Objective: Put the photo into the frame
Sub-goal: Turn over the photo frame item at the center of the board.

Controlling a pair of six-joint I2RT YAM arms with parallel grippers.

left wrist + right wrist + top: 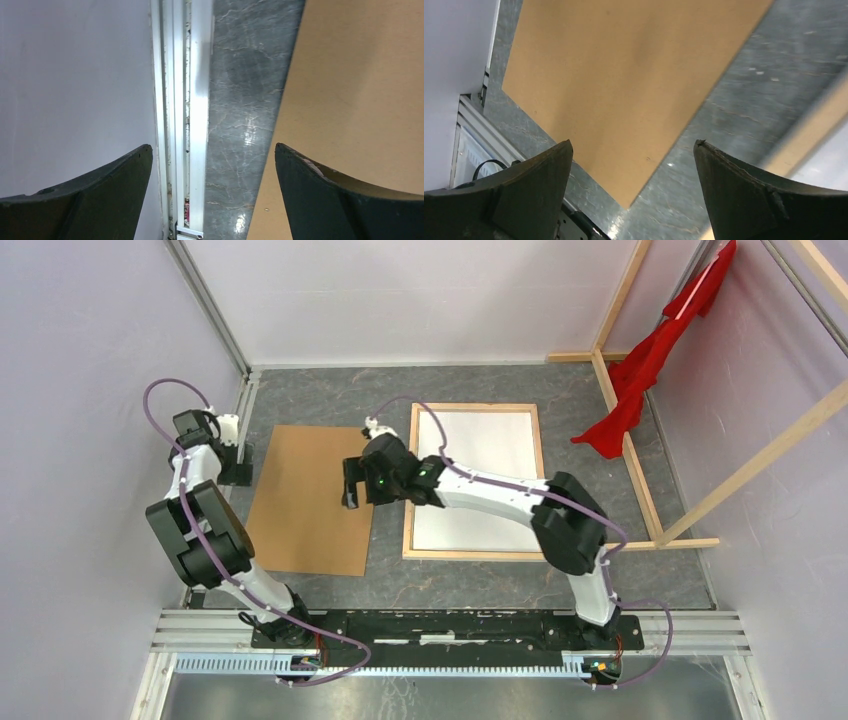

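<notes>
Grey marble desk (pixel 480 580): frame (pixel 474 553), wood back up, lies near the middle, with a brown backing board (pixel 310 500) to its left. Right gripper (pixel 633 144) hangs over the board and left gripper (pixel 210 150) over the left edge, both spread and empty.

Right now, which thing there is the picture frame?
Find the grey marbled table, then its middle, left of the red cloth. The frame is the thin light-wood rectangle with a white middle; the brown board beside it is plain and borderless.
</notes>
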